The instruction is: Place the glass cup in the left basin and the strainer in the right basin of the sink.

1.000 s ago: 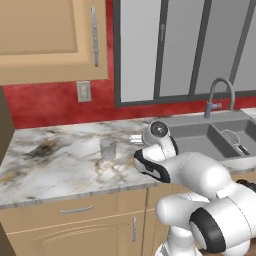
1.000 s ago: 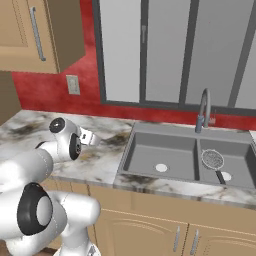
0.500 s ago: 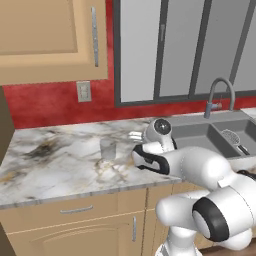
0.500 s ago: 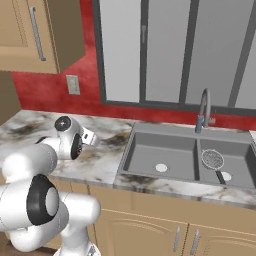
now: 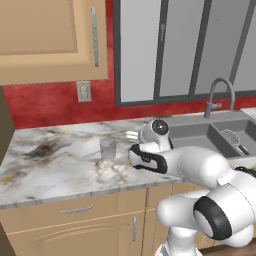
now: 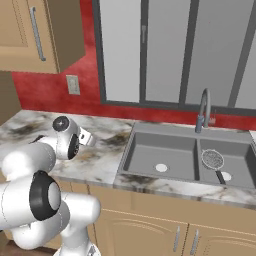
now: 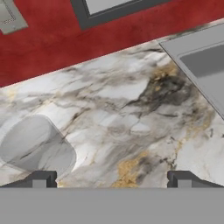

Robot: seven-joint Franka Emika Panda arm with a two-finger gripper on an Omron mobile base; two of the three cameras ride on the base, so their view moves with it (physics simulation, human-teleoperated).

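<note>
Grey sink: strainer sits in right basin, handle toward front; left basin holds just its white drain. Cup upright on marble counter, left of sink. Gripper hangs near cup w/ jaws wide apart, holding nothing; cup left of its fingertips.

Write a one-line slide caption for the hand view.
Open gripper above marble counter, pale translucent glass cup off to one side.
</note>
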